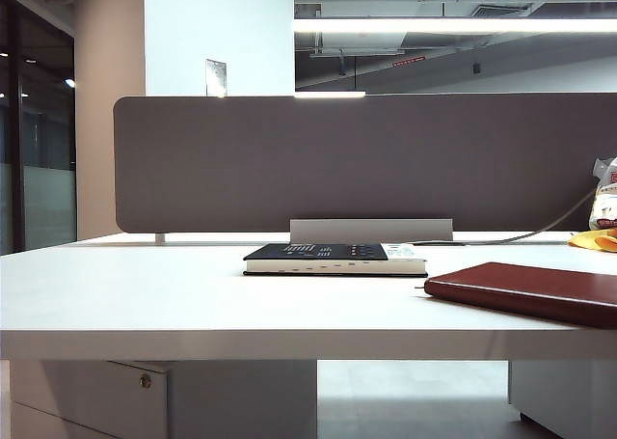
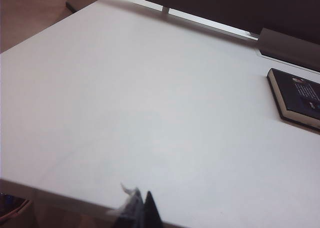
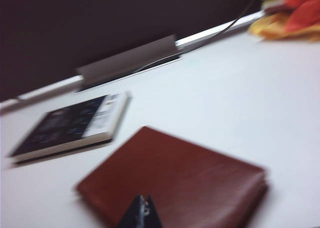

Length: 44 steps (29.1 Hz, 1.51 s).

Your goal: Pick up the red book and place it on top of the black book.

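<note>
Exterior view: the red book (image 1: 528, 291) lies flat on the white table (image 1: 145, 294), toward the right and nearer the camera. The black book (image 1: 333, 259) lies flat farther back, near the centre, just in front of the grey partition (image 1: 366, 159). The two books are apart, not touching. Neither arm appears in this view. A grey bracket (image 1: 371, 230) sits behind the black book, a cable (image 1: 540, 229) runs along the partition foot, and yellow packaging (image 1: 596, 238) lies at the far right edge.

Left wrist view: the left hand (image 2: 139, 210) shows only as a dark tip at the near table edge, with nothing between its fingers; it is clenched. Bare table lies ahead of it, and the black book (image 2: 297, 98) is well apart.

Right wrist view: blurred. The right hand (image 3: 141, 215) is clenched and empty — its tip hangs well above table height, still short of the red book (image 3: 175, 180). The black book (image 3: 70, 125) lies beyond, with red and yellow clutter (image 3: 292, 12) well off to the side.

Progress: nothing is done yet — pick-up and placement both remain. The path between the books appears unobstructed; the cable and bracket lie behind the target.
</note>
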{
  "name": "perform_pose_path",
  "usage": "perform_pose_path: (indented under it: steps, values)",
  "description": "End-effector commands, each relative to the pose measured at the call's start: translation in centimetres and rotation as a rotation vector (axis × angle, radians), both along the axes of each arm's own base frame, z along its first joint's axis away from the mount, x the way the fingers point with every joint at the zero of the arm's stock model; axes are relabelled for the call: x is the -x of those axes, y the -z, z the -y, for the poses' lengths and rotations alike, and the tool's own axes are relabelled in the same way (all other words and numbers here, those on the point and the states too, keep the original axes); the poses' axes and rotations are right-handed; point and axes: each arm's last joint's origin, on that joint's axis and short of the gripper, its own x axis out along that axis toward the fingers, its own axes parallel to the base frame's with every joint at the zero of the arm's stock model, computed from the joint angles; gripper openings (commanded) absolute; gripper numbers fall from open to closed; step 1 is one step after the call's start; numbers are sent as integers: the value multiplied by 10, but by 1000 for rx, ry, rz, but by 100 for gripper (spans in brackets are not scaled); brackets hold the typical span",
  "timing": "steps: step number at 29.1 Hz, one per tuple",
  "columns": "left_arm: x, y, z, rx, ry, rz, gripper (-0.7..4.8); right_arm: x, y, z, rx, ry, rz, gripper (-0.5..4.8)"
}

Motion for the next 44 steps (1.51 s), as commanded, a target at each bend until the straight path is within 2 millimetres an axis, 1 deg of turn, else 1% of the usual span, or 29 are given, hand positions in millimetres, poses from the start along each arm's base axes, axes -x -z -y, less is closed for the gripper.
perform_pose_path:
  steps: [1,5,15,23,26,32,36,44]
  values:
    - [0,2,0,3,-1,-20,-6,0,4,-3,-137,-76,-52,-2]
    - [0,2,0,6,6,-21,-6,1,12,-2,-194,-59,-137,-2]
    - [0,3,3,123,75,-26,-6,1,13,-2,-231,-55,-149,-2]
    - [0,2,6,142,203,-22,-6,-2,17,-4,-223,-88,-213,-3]
    - [1,0,9,157,280,-24,-6,-2,17,-4,-216,-109,-226,-3]
    - [4,-3,12,264,390,-63,-6,-2,17,-5,-195,-128,-225,-3]
    - [7,-14,14,296,437,-68,-6,-2,17,-5,-195,-127,-227,-3]
    - [26,-65,16,292,486,-26,-6,-2,18,-4,-175,-108,-227,-3]
